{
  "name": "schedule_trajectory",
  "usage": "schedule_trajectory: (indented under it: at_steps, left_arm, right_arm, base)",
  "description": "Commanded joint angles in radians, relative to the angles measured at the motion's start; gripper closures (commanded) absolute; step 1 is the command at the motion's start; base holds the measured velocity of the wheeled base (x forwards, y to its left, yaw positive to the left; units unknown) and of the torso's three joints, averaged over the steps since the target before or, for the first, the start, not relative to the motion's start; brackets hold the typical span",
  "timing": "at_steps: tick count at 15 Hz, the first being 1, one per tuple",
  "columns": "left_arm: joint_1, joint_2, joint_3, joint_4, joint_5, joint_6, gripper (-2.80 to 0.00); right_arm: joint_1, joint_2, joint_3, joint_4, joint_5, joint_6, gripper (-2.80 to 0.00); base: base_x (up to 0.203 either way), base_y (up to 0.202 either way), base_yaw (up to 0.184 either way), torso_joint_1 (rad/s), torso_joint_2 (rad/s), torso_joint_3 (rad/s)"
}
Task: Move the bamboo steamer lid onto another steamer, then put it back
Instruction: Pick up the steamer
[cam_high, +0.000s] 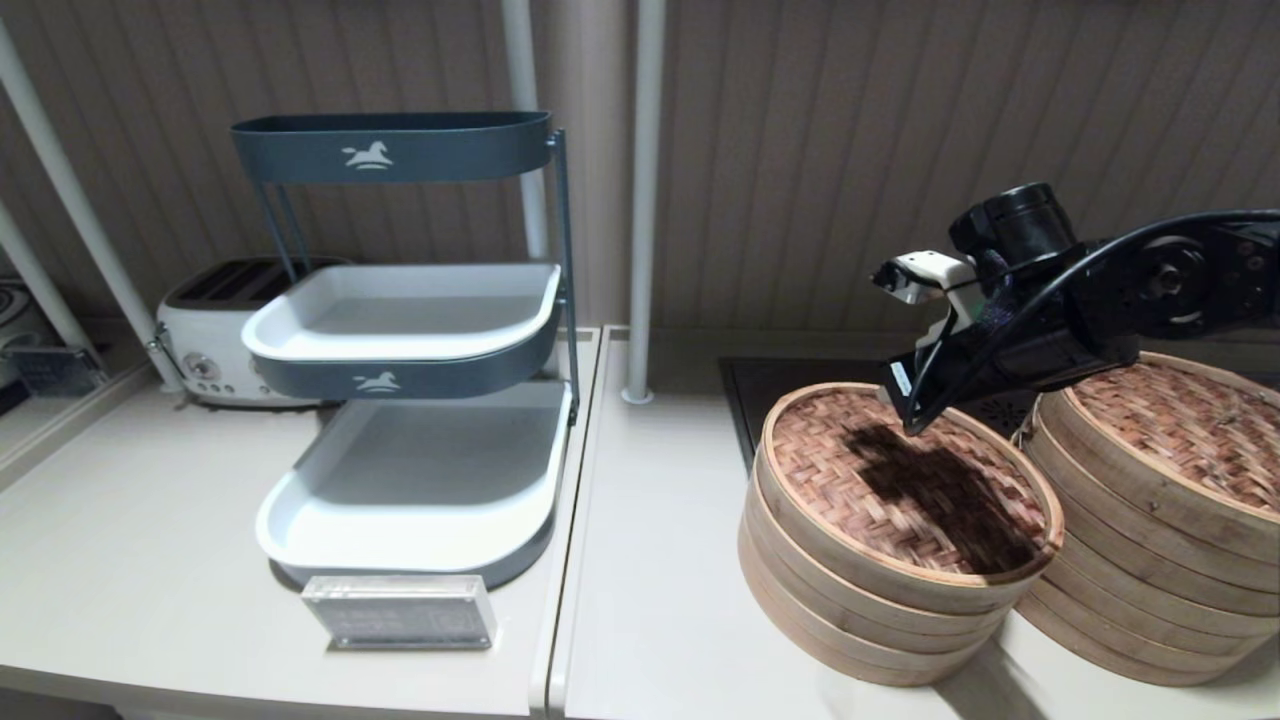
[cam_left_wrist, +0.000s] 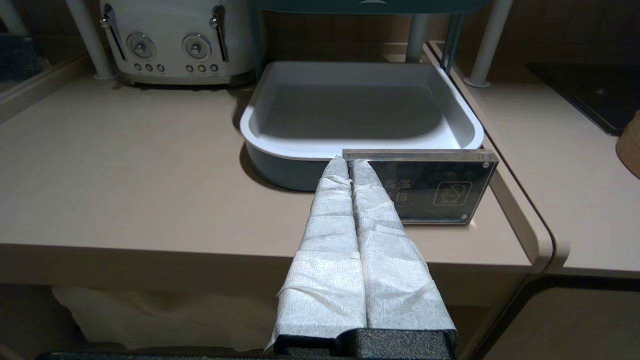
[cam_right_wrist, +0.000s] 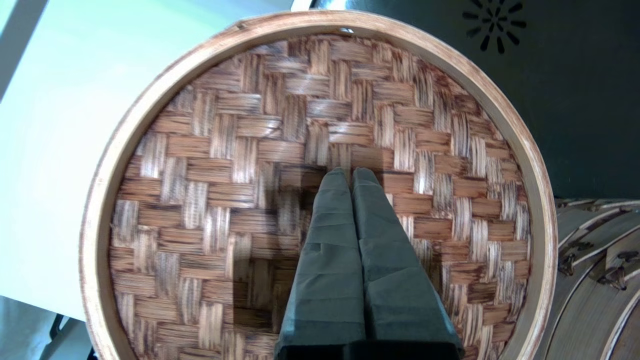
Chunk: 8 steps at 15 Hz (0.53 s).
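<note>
The bamboo steamer lid (cam_high: 880, 480) with its reddish-brown woven top lies on the shorter steamer (cam_high: 850, 610) at the centre right of the counter. My right gripper (cam_high: 913, 425) hangs just above the lid's far part and casts a dark shadow on the weave. In the right wrist view the right gripper (cam_right_wrist: 350, 172) is shut near the middle of the lid (cam_right_wrist: 225, 175), with nothing visible between its fingers; the centre knot does not show. The taller steamer stack (cam_high: 1150, 540) stands touching on the right under its own woven lid (cam_high: 1190, 430). My left gripper (cam_left_wrist: 350, 162) is shut, parked before the counter's front edge.
A three-tier grey and white rack (cam_high: 400, 330) stands on the left counter with a white toaster (cam_high: 205, 340) behind it. An acrylic sign (cam_high: 400, 610) sits at the front. A black hob (cam_high: 760, 390) lies behind the steamers, and a white pole (cam_high: 640, 200) rises at the back.
</note>
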Motion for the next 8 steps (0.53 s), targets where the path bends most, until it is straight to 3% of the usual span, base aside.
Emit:
schedule_trajectory:
  at_steps: [1,6,7,8]
  left_arm:
    - [0.000,-0.002,0.028,0.000,0.000,0.000,0.00]
    - [0.000,-0.002,0.028,0.000,0.000,0.000,0.00]
    - [0.000,-0.002,0.028,0.000,0.000,0.000,0.00]
    - [0.000,-0.002,0.028,0.000,0.000,0.000,0.00]
  right_arm:
    - [-0.002,-0.003,0.014,0.003,-0.002,-0.001,0.00]
    - [-0.010,-0.006,0.089,-0.005,-0.003,0.006,0.00]
    - [-0.010,-0.012,0.092,-0.005,-0.011,0.009,-2.80]
    - [-0.010,-0.015,0.093,0.000,-0.012,0.009,-2.80]
  base:
    - [0.000,0.000,0.000,0.000,0.00,0.000]
    - [0.000,0.000,0.000,0.000,0.00,0.000]
    - [0.000,0.000,0.000,0.000,0.00,0.000]
    - [0.000,0.000,0.000,0.000,0.00,0.000]
